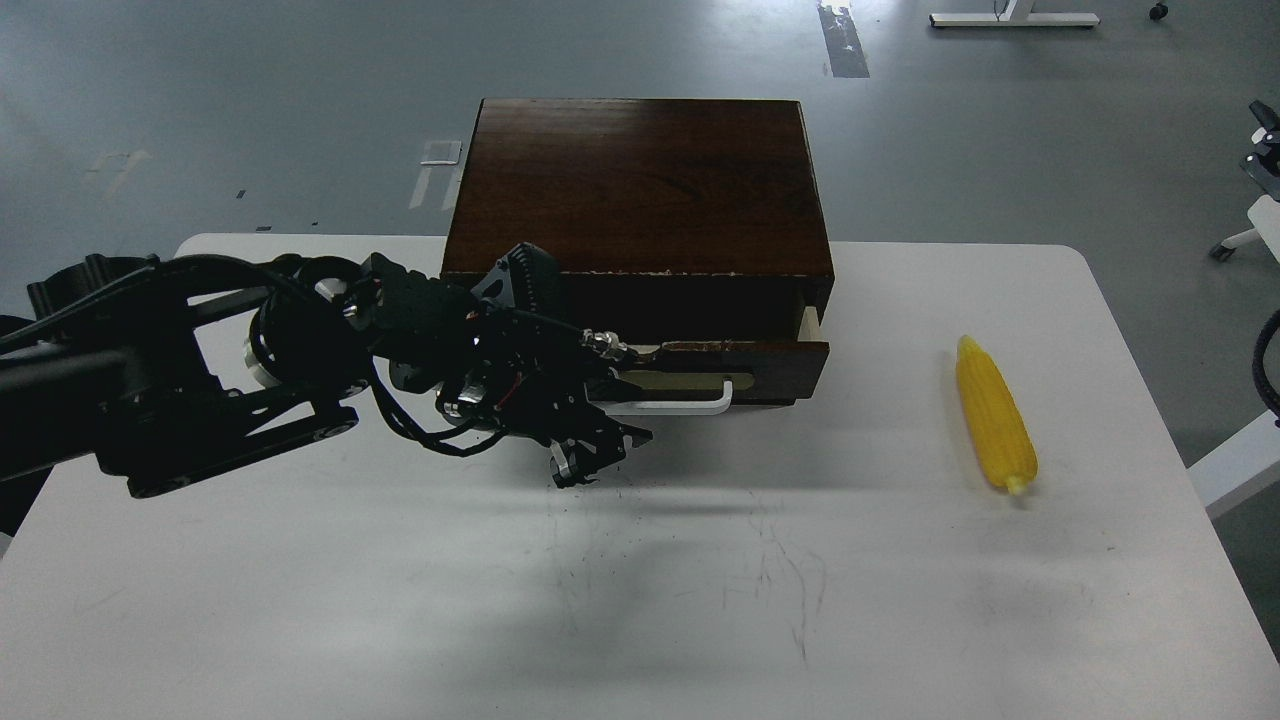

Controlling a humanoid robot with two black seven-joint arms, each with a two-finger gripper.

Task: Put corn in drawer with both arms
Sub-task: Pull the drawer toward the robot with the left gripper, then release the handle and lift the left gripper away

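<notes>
The yellow corn (995, 420) lies on the white table (640, 600) at the right, pointed end toward the back. The dark brown box (640, 180) stands at the back middle. Its drawer (765, 362) is pulled partly out, and a pale side shows at its right end. My left gripper (598, 432) sits at the left end of the white bar handle (685, 406) and hooks it, partly open; its dark fingers are hard to tell apart. The corn lies far to the right of it. My right gripper is out of view.
A black cable (1268, 365) curves in at the right edge. White furniture legs (1250, 235) stand on the grey floor beyond the table's right side. The table's front half bears only scratch marks (780, 570).
</notes>
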